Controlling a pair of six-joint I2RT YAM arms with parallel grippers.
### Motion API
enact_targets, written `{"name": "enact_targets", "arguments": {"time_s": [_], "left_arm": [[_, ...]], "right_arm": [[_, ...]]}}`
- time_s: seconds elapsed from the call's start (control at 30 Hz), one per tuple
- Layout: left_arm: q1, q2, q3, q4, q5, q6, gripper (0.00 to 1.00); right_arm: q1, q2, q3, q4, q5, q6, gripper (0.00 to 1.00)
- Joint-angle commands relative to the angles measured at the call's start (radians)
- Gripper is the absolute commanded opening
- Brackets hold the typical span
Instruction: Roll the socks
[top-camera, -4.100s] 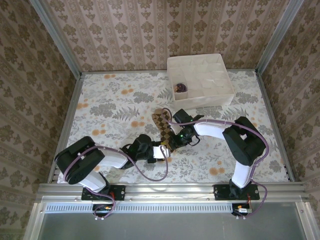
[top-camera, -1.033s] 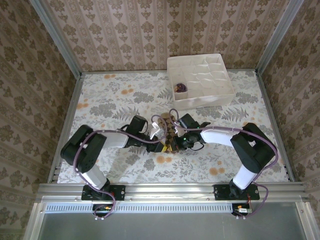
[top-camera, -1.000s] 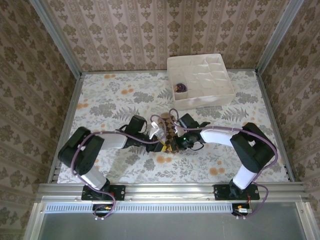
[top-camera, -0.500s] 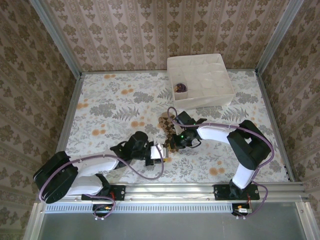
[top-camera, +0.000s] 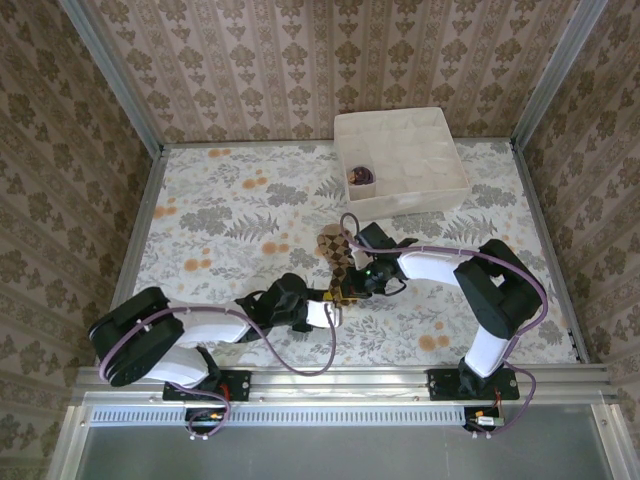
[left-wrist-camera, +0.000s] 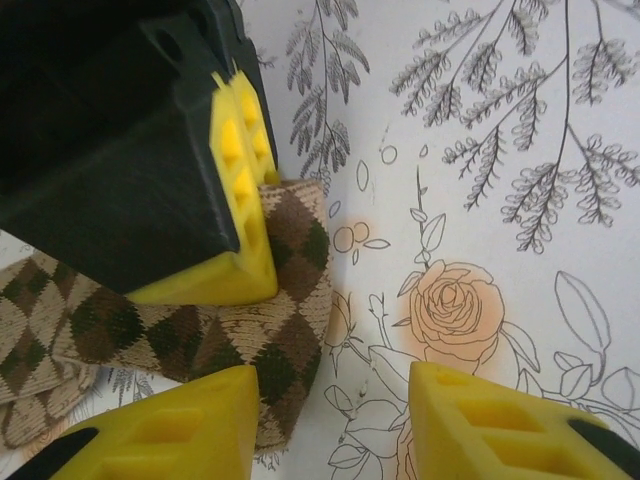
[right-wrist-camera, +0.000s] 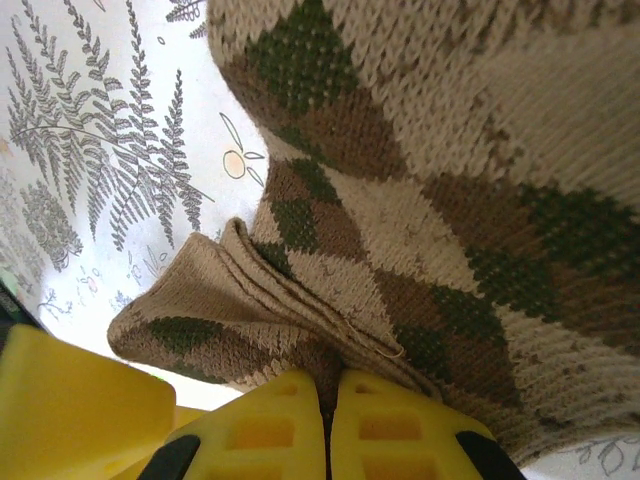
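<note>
The brown-tan argyle sock (top-camera: 336, 255) lies stretched on the flowered table, its near end folded. My right gripper (top-camera: 346, 289) is shut on that fold; in the right wrist view its pads (right-wrist-camera: 385, 425) pinch the bunched knit of the argyle sock (right-wrist-camera: 430, 200). My left gripper (top-camera: 328, 312) stands just in front of the sock's near end, open. Its fingers (left-wrist-camera: 170, 430) are apart over bare table, the left one at the edge of the sock (left-wrist-camera: 190, 335). The dark purple sock (top-camera: 360, 175) sits bundled in a cell of the white box.
The white divider box (top-camera: 455, 150) stands at the back right of the table. The right arm's black finger with its yellow pad (left-wrist-camera: 240, 200) crowds the top left of the left wrist view. Patterned walls and metal posts close in the table.
My left gripper is still part open. The sock lies about as long as before. The right gripper has closed on it.
</note>
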Motion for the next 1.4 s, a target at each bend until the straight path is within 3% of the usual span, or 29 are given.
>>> {"name": "enact_targets", "arguments": {"time_s": [0.0,0.23,0.5,0.6,0.73,0.83,0.97,1.17,1.37], "left_arm": [[-0.009,0.034,-0.012,0.067,-0.028,0.048,0.43],[-0.009,0.123,-0.01,0.163,-0.048,0.059,0.48],[-0.009,0.229,-0.031,0.304,-0.084,0.062,0.5],[-0.01,0.247,-0.043,0.338,-0.074,0.062,0.46],[-0.012,0.234,-0.047,0.328,-0.058,0.06,0.33],[-0.011,0.212,-0.042,0.265,-0.029,0.058,0.19],[-0.012,0.167,0.012,0.063,0.028,0.045,0.01],[0.016,0.177,0.173,-0.296,0.196,-0.027,0.0],[0.039,0.268,0.328,-0.536,0.345,-0.107,0.0]], "right_arm": [[0.006,0.058,-0.071,-0.134,0.02,0.021,0.0],[0.0,0.069,-0.033,-0.203,-0.035,-0.015,0.0],[-0.029,0.074,-0.047,-0.157,-0.215,-0.002,0.0],[-0.053,0.068,-0.041,-0.155,-0.275,-0.004,0.0],[-0.076,0.066,-0.059,-0.141,-0.304,0.004,0.0],[-0.09,0.064,-0.07,-0.132,-0.316,0.005,0.0],[-0.108,0.05,-0.075,-0.137,-0.302,-0.003,0.03],[-0.126,-0.138,-0.087,-0.156,-0.179,-0.011,0.38],[-0.145,-0.325,-0.116,-0.213,0.036,0.002,0.48]]}}
